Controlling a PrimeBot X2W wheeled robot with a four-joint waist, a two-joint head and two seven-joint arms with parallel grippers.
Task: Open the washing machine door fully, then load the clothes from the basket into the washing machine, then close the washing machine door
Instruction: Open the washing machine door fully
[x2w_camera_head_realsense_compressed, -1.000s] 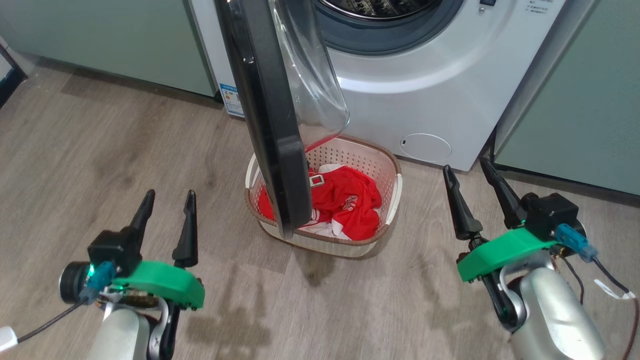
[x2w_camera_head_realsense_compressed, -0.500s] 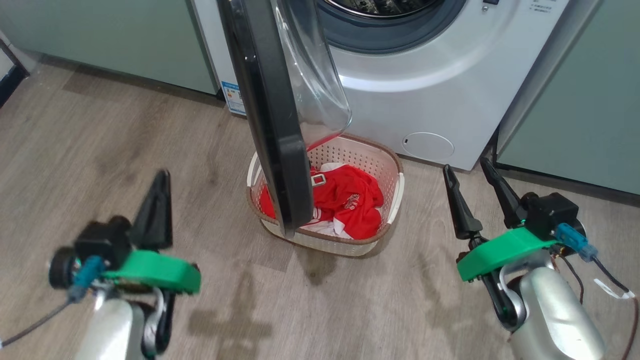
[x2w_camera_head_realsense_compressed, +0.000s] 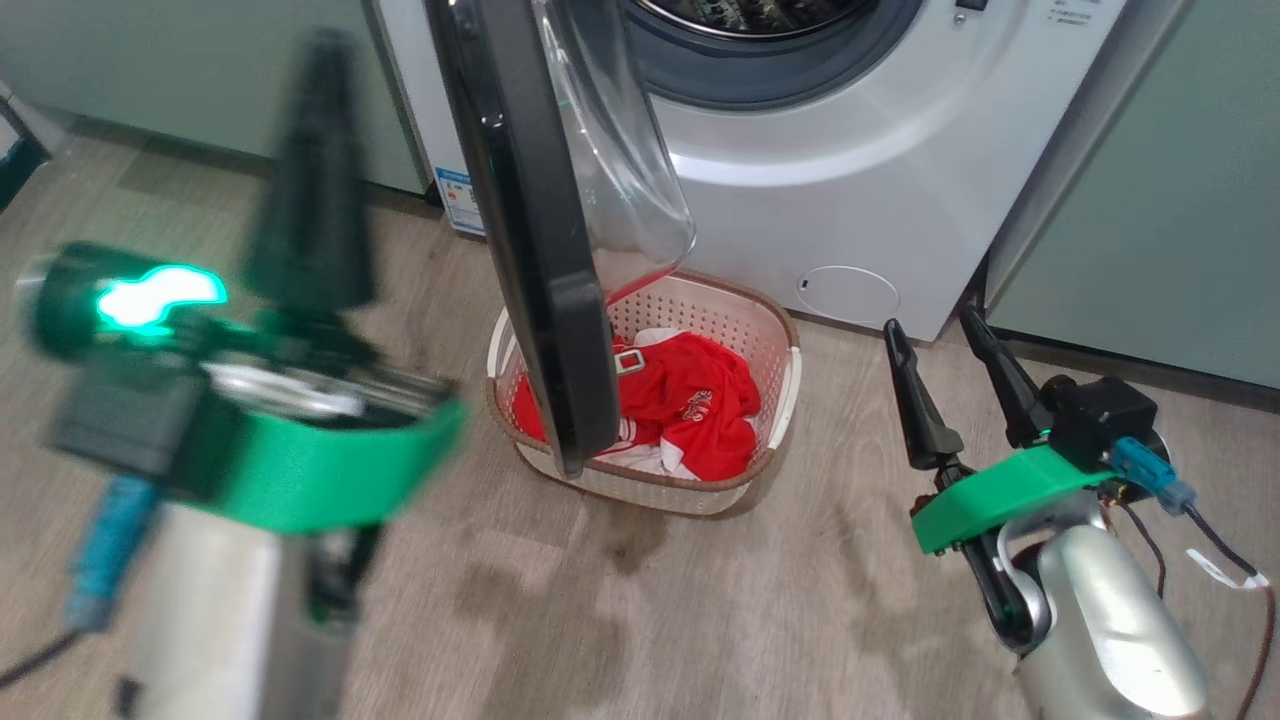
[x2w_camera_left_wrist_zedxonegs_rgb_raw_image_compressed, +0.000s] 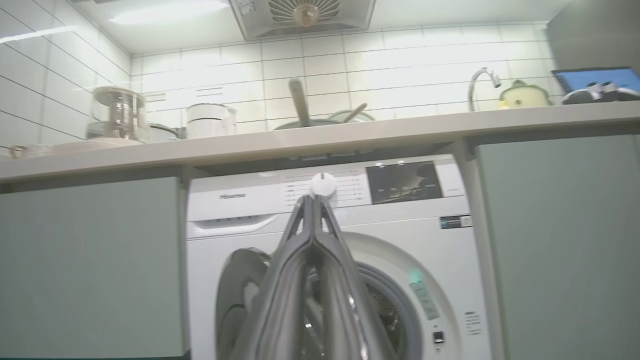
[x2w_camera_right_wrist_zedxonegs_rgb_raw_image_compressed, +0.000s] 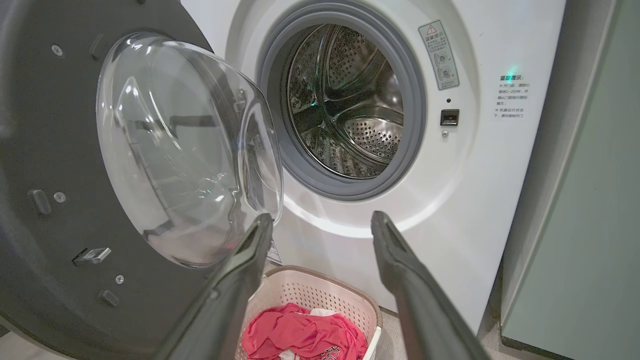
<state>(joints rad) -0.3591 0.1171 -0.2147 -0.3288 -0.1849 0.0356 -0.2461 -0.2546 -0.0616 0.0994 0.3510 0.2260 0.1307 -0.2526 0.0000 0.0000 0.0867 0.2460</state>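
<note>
Door step not finished. washing machine door stands edge-on to the head cam, roughly square to the front of the washing machine, and its lower edge hangs over the left part of the basket. My read is that it needs swinging wider before loading, since it blocks that side of the basket

left gripper: jaws pressed together into one blade, holding nothing. It's up high on the door's outer side and heavily blurred in the head view. Left wrist cam looks level at the machine front, tips lined up with the control dial. Closed fingers look like a pusher setup for the black rim; that's a guess

right gripper: jaws spread, empty, low and to the right of the basket, well apart from it. Its cam sees straight into the empty steel drum, so it's probably parked until the door is clear

clothes: red bundle lying in the basket on the floor, just in front of the machine

vs 1.0 s ago: left gripper was low at lower left with fingers spread. At 0.5 s ago they had already come together, and the arm has now lifted a lot. Right gripper, door, basket and clothes are unchanged apart from a slight camera shift
</note>
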